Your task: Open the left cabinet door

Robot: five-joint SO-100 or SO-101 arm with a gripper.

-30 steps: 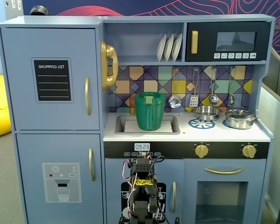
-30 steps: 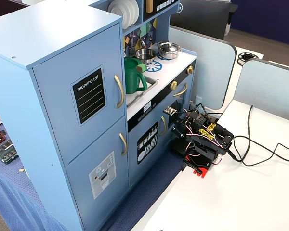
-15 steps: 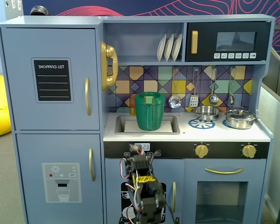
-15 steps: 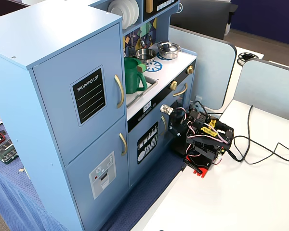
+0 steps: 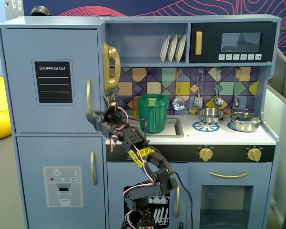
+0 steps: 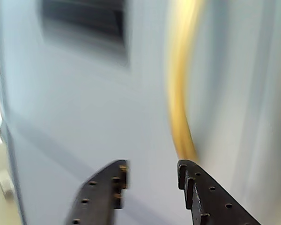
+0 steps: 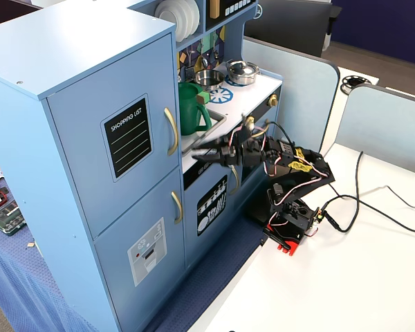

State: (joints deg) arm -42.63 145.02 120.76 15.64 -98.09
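The arm (image 7: pixel 283 162) is stretched out sideways from its base (image 7: pixel 288 223), with the elbow bent. The hand (image 7: pixel 199 156) is held level, and the wrist view shows its two fingers (image 6: pixel 103 194) parted with a clear gap between them.

Setting: office or lab — grey cubicle partitions (image 7: pixel 301 83) at upper right, white desk (image 7: pixel 373 277), toy play kitchen (image 5: pixel 190 138) as test fixture.

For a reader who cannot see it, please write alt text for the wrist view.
The open gripper points at the blue-grey left cabinet door, its dark fingertips just below the curved gold handle, not yet around it. The black chalkboard panel is blurred at the top.
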